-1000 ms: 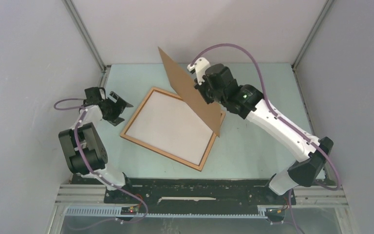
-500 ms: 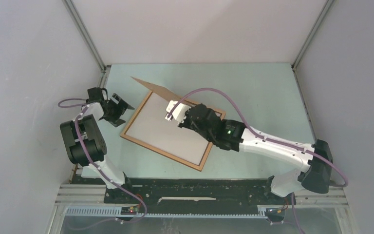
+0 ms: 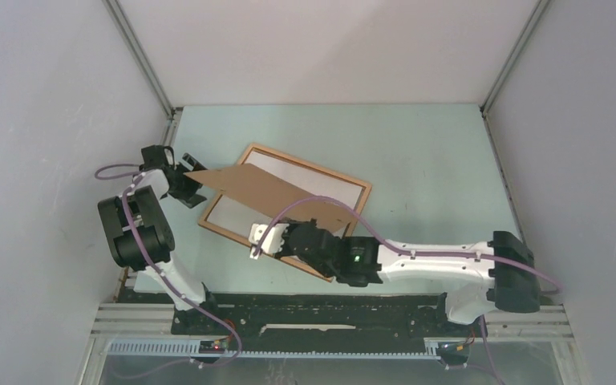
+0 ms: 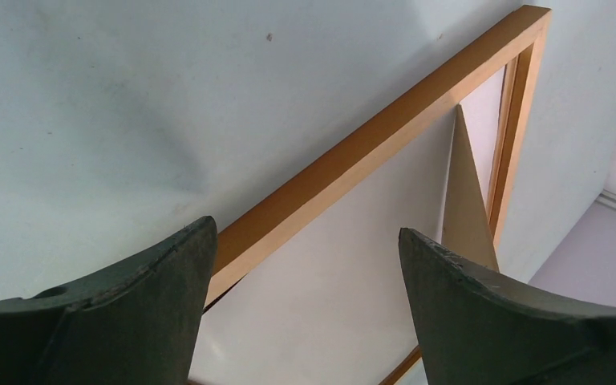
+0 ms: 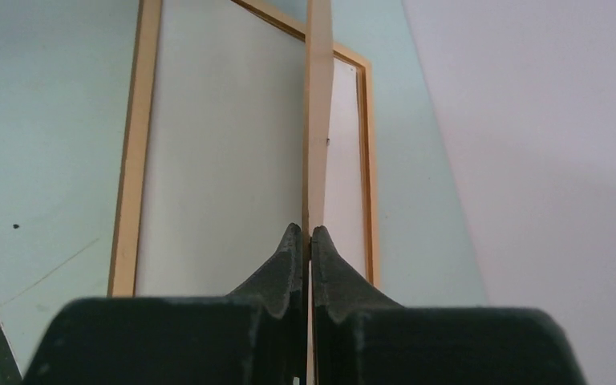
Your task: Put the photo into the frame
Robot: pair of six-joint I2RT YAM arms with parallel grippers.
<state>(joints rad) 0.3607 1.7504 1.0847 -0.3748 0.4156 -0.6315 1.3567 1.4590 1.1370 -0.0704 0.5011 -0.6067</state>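
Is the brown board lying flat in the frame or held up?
Held up: the right gripper pinches the board by its edge, above the frame.

Quick headcount, mostly ones and twos.
One thin wooden frame (image 4: 353, 159), one plain white sheet (image 3: 226, 215) lying inside it, one flat brown backing board (image 3: 265, 192), and just the one pale green table (image 3: 417, 144) under the lot. Two arms, so a left arm (image 3: 136, 233) and a right arm (image 3: 433, 261), and two grippers to match: left gripper (image 4: 305, 228) and right gripper (image 5: 310, 233). Two dark fingers (image 4: 128, 305) on each of those, four all told. Two purple cables (image 3: 111, 168), one looping off each arm. Three grey walls (image 3: 48, 120) boxing everything in, one black rail (image 3: 329, 321) along the near edge. Two slanted metal posts (image 3: 140, 56) in the back corners, one per side.
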